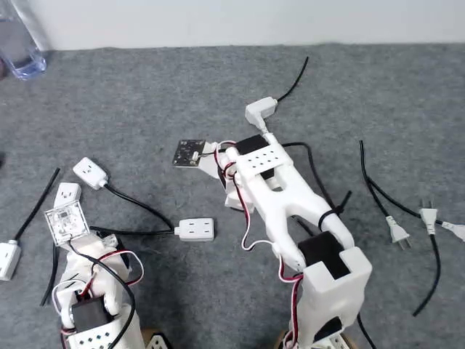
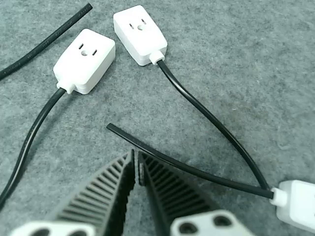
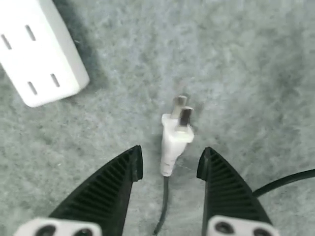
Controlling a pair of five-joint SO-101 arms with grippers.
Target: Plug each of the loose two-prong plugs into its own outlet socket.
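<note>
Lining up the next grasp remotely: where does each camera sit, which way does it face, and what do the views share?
High view: fixed above the table, looking down; the left arm and right arm both show.
Left wrist view: on the left arm, looking past its shut hand at two single sockets.
Right wrist view: on the right arm, looking past its open hand, which straddles a two-prong plug.
Shared: those sockets also lie ahead of the left arm in the high view.
</note>
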